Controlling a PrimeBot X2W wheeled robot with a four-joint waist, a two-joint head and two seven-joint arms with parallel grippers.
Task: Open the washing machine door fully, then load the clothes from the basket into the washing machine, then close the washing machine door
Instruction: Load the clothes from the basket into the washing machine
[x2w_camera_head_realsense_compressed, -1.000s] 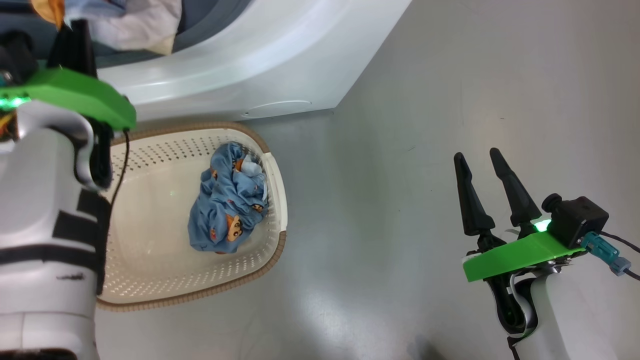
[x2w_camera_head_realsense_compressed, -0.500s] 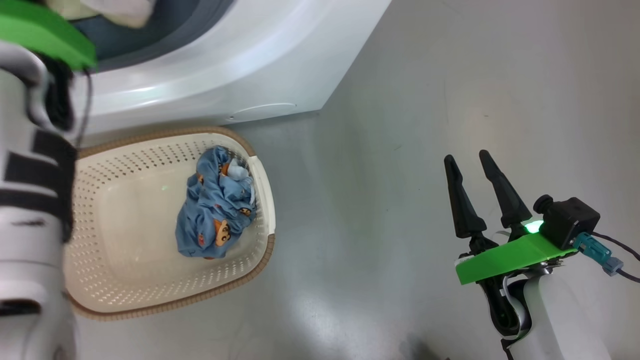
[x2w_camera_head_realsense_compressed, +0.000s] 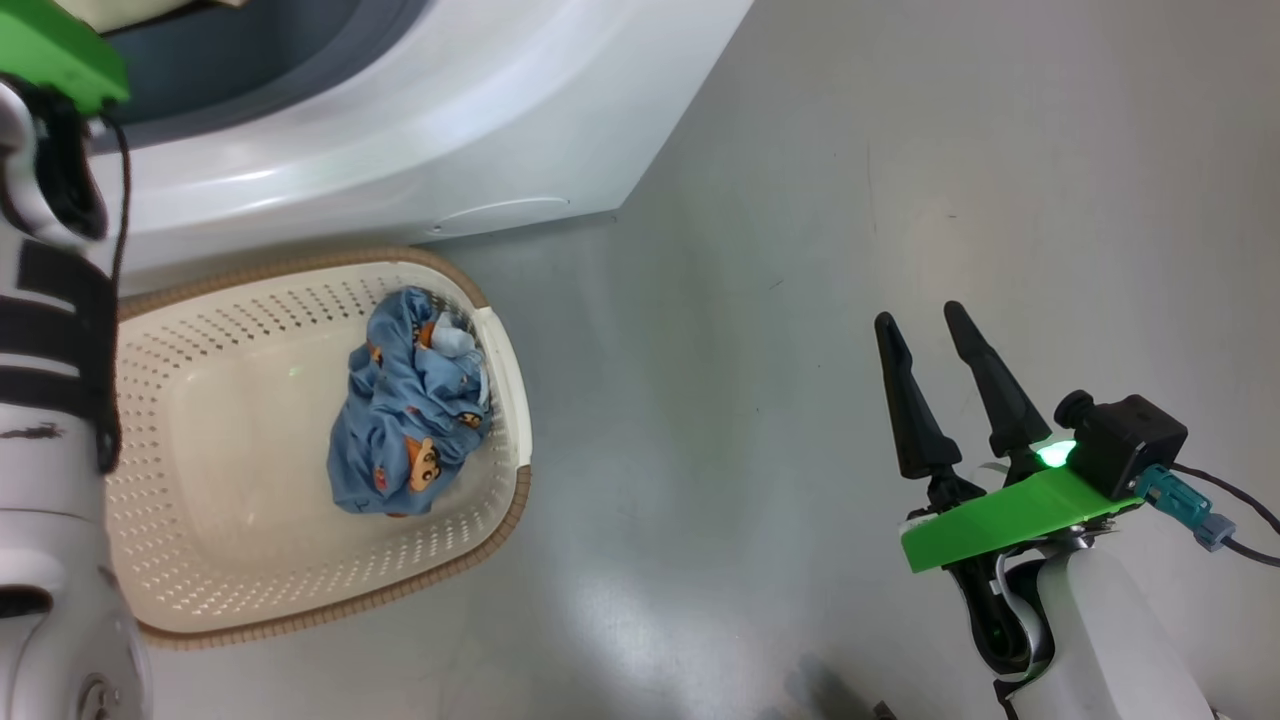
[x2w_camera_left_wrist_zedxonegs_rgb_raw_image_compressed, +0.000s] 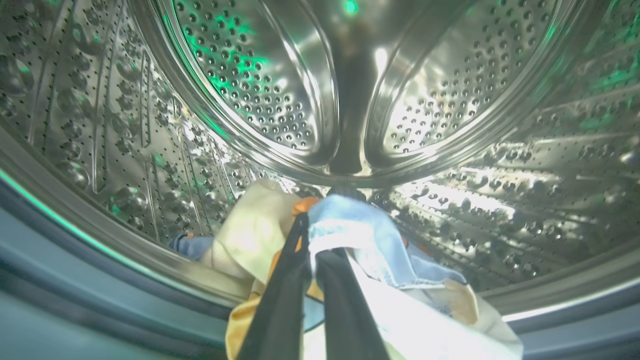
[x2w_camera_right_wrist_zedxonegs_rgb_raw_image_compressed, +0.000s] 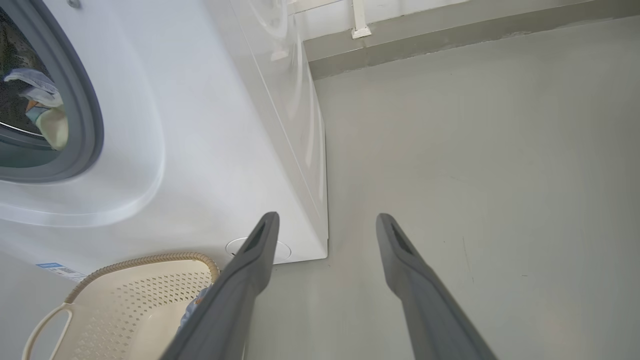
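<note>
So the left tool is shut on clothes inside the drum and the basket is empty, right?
Not quite: the basket is not empty. The head view shows one blue printed garment lying in it. The rest stands: in the left wrist view the left tool is shut on clothes inside the drum.

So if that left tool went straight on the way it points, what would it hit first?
The left tool, shut on the clothes, would probably reach the steel drum's back wall first; depth is hard to judge.
</note>
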